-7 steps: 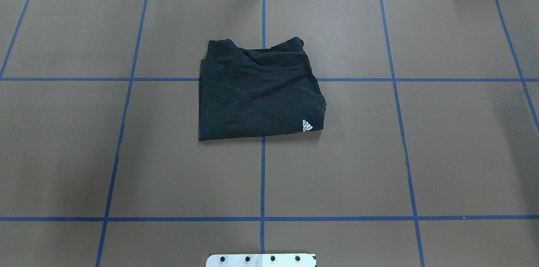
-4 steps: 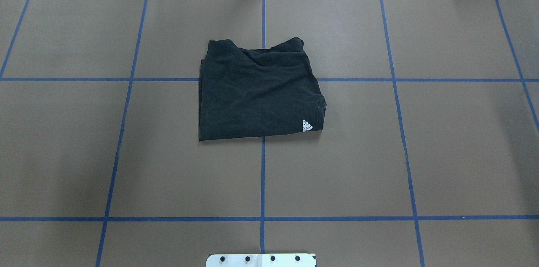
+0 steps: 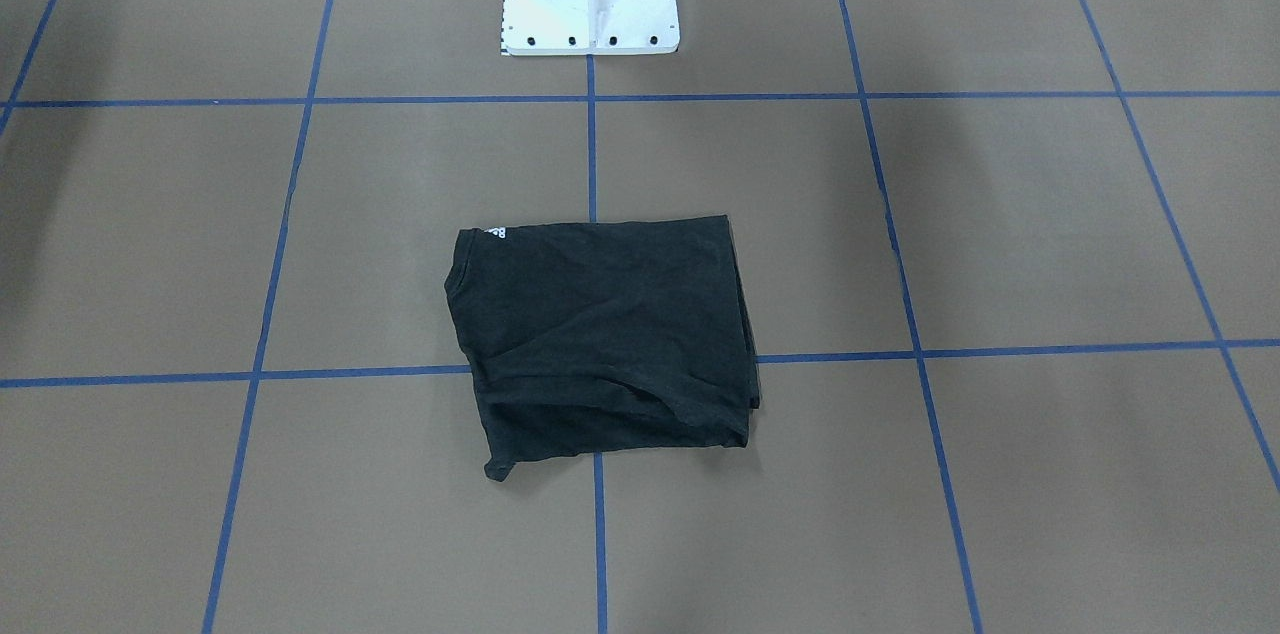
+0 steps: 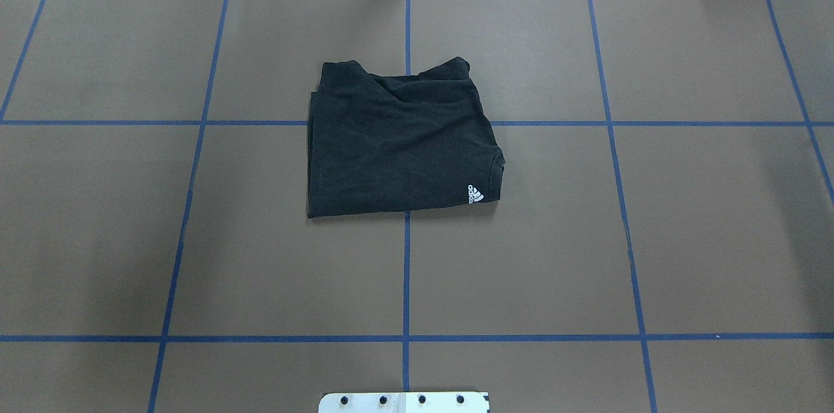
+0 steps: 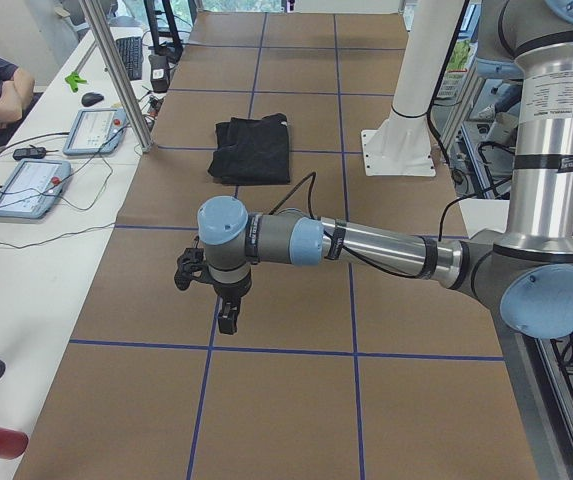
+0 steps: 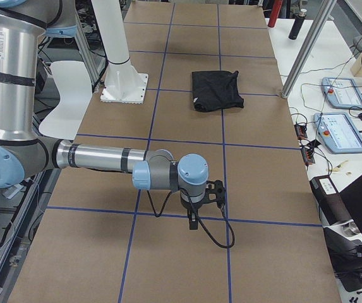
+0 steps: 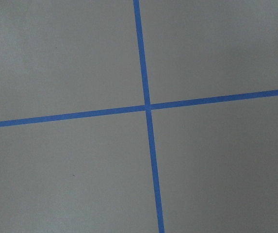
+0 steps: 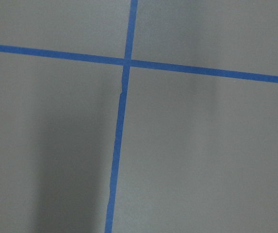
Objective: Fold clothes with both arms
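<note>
Nothing has shifted in the overhead view since a second ago: the black T-shirt lies folded into a compact rectangle at the middle of the brown surface, its white logo at my near right corner. My left claw and right claw hang over bare surface, well apart from it. Whether either is apart or together I cannot tell. I judge the folding done; only the rumpled far edge might want smoothing. No container shows.

Brown table, blue tape grid; white side bench with teach pendants
</note>
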Motion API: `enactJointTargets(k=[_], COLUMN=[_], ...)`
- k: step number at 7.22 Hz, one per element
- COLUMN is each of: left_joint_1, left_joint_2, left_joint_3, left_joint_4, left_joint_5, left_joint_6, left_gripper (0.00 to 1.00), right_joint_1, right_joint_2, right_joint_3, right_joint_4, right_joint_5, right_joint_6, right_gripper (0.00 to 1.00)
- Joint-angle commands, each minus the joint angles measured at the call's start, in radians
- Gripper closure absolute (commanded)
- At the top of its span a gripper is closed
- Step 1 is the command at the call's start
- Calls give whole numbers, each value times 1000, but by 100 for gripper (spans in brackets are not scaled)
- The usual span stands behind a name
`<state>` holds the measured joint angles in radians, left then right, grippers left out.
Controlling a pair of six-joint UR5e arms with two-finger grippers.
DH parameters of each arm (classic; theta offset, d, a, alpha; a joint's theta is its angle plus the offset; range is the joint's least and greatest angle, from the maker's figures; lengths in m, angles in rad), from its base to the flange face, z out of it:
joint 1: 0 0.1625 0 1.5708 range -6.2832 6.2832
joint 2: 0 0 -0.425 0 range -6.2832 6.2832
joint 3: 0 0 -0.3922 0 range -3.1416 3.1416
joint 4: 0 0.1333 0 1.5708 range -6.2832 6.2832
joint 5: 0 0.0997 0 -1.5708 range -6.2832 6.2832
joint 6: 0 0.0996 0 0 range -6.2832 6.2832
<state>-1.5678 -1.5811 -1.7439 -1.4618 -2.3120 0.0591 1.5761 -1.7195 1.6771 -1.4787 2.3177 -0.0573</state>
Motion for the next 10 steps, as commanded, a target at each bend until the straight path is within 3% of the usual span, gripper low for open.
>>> enactJointTargets(k=[1, 10], left_joint_1=[0, 0], left_joint_2=[0, 6], left_joint_3=[0, 0], left_joint_4=[1, 1], left_joint_5=[-1, -7], left_joint_6=[-1, -1], left_gripper=[0, 0], right_joint_1=[-1, -1], right_joint_2=[0, -5], right_joint_3=[13, 15], right_joint_4=[2, 0], right_joint_5=[3, 14], right_joint_6=[36, 37], right_gripper=[0, 0])
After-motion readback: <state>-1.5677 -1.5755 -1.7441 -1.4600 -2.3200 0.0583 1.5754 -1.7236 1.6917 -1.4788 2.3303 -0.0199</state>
